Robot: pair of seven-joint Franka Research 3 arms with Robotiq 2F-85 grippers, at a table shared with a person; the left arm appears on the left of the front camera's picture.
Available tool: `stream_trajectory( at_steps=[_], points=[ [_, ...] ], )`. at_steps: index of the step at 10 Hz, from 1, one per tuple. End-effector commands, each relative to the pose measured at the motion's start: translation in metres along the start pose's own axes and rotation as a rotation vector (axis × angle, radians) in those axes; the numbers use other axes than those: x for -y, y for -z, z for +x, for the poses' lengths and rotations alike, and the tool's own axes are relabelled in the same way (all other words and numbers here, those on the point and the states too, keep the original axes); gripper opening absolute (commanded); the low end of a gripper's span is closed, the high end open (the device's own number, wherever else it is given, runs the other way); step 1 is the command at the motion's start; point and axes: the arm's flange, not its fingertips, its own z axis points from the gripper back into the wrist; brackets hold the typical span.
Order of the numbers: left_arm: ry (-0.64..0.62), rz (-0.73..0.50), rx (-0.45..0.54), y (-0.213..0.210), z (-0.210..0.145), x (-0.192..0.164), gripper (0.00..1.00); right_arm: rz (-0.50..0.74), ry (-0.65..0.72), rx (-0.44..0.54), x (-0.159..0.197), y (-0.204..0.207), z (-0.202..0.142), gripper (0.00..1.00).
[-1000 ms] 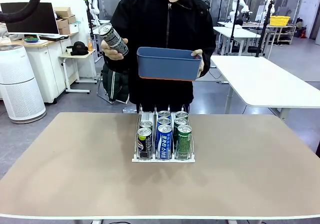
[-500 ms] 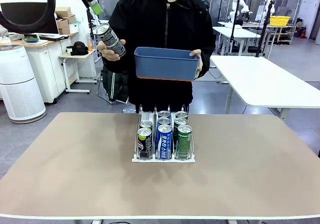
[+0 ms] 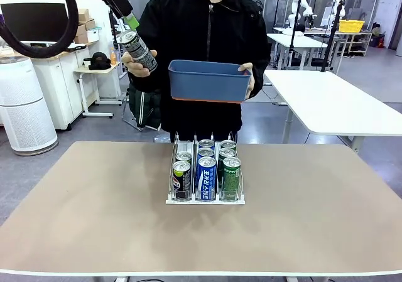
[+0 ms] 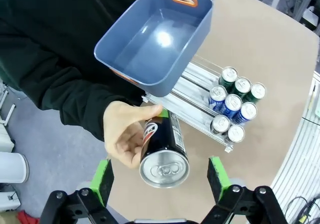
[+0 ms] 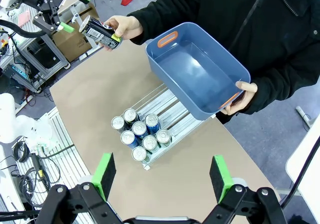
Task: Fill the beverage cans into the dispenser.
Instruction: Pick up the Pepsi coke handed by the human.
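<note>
My rig's two claws and the person across from me, by looks alone.

The left claw [image 4: 160, 176] on my feed is black with bright green pads [image 4: 102, 180] on its fingers, carried on angular black linkages with round silver screws at the joints; from the front I see its dark body and green tip beside a thick black cable loop [image 3: 44, 40]. The right claw [image 5: 162, 176] is built the same way: black links, silver screw heads, green pads [image 5: 220, 176]. The person [image 3: 207, 49] wears a black zip-up jacket with a high collar and long dark sleeves [image 5: 200, 2] reaching the wrists.
</note>
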Motion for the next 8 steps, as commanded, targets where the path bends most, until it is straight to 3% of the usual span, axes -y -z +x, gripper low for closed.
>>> stream_trajectory(
  at_steps=[1,5,6,8],
  points=[
    [-0.01,0.047,0.0,0.0116,-0.0164,0.0162,1.0,0.001,-0.002,-0.001,-0.0007,-0.0012,0.0,1.0],
    [-0.07,0.028,0.002,0.0181,-0.0211,0.0211,1.0,0.001,-0.002,-0.001,-0.0007,-0.0012,0.0,1.0],
    [-0.003,0.007,-0.005,0.019,-0.0142,0.0146,1.0,0.001,-0.002,-0.001,-0.0007,-0.0012,0.0,1.0],
    [-0.075,0.031,-0.004,0.0206,-0.0158,0.0137,1.0,0.001,-0.002,-0.001,-0.0007,-0.0012,0.0,1.0]
  ],
)
